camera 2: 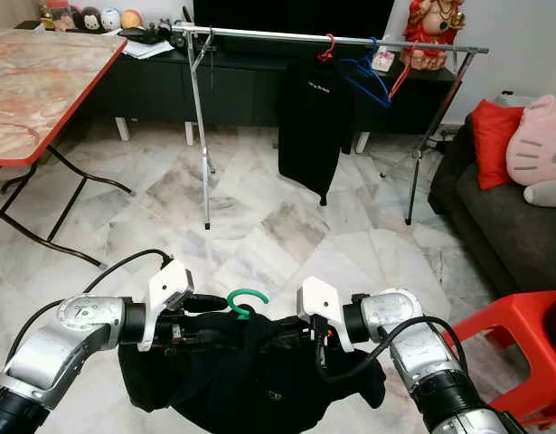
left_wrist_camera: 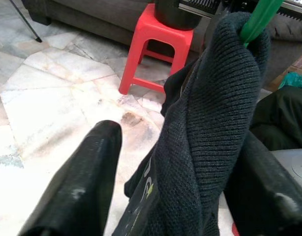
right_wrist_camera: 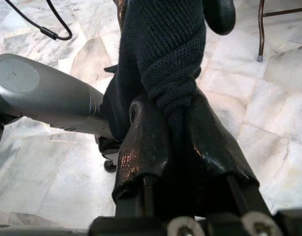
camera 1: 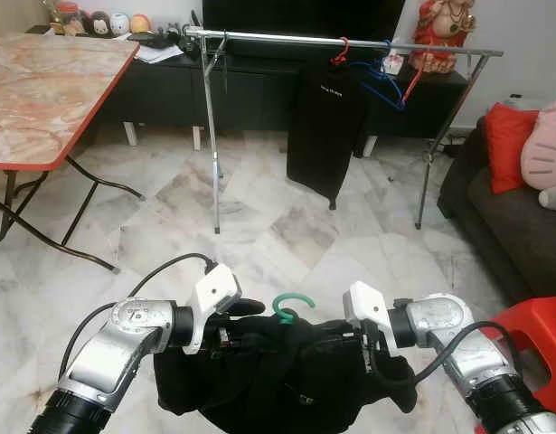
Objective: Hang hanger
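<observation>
I have both arms up in front of me, holding a black knitted garment (camera 1: 278,380) on a green hanger (camera 1: 291,307) between them, low over the marble floor (camera 1: 259,217). The hanger's hook sticks up out of the cloth midway between the two wrists. My left gripper (camera 1: 246,330) is on the garment's left side; in the left wrist view its fingers (left_wrist_camera: 82,182) stand fairly wide with the knit bunched between them, and the green hanger rod (left_wrist_camera: 259,19) runs out of the top of the fold. My right gripper (camera 1: 345,348) is clamped narrow on a fold of the same knit, the pads (right_wrist_camera: 146,142) pressed against the cloth on both sides. Ahead, well apart from me, stands the metal rack (camera 1: 350,42), with a black garment (camera 1: 325,127) already hanging on a red hanger (camera 1: 339,51) and a blue hanger (camera 1: 381,81) beside it. A red stool (camera 1: 531,344) stands just by my right arm.
</observation>
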`<state>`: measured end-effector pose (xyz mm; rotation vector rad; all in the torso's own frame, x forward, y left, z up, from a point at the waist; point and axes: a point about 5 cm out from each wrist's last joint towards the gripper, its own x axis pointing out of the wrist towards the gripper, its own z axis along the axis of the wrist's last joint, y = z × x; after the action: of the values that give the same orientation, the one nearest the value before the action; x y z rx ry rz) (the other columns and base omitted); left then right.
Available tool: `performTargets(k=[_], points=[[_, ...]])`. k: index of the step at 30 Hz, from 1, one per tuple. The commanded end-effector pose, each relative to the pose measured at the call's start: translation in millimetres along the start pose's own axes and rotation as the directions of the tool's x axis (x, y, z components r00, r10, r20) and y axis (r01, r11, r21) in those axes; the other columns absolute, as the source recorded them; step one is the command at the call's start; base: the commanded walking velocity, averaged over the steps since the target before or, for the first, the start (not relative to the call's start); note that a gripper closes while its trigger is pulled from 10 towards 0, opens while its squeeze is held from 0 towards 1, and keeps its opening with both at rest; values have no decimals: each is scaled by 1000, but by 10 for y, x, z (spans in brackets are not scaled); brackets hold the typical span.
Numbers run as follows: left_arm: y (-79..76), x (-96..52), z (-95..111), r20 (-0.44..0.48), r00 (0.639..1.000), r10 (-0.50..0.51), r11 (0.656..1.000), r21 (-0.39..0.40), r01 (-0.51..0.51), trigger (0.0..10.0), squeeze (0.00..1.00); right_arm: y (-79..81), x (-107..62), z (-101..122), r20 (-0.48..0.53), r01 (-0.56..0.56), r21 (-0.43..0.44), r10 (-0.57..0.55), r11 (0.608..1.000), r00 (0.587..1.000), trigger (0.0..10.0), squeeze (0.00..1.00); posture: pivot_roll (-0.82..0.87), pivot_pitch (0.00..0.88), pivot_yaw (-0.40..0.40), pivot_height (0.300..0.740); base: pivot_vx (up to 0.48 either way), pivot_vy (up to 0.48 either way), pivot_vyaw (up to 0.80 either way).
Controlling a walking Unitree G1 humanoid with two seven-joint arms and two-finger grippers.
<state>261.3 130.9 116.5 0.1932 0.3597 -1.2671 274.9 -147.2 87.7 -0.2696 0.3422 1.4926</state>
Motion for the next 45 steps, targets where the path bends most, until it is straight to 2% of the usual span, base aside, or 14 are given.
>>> performTargets(k=[1,22,36,39,45], points=[[-32,41,-10,-15,999,-32,999,3,32,0,0,-24,3,169,62,6,-61,-3,998,998,10000,0,-19,0,-100,740,0,0,0],[-53,-7,0,-25,998,-58,998,-2,58,0,0,-54,98,225,100,28,-61,-22,998,995,10000,0,-4,0,-69,740,0,0,0],[-42,-12,8,-30,998,-58,998,1,58,0,0,-89,93,236,107,69,-66,-61,995,992,10000,0,-2,6,-70,740,0,0,0],[-51,-16,-4,-34,998,-59,998,-2,59,0,0,-162,63,257,114,119,-64,-112,991,987,10000,0,-5,9,-69,740,0,0,0],[-58,-10,-4,-34,998,-61,998,-4,61,0,0,-174,61,262,101,132,-76,-124,988,987,10000,0,-7,12,-72,740,0,0,0]])
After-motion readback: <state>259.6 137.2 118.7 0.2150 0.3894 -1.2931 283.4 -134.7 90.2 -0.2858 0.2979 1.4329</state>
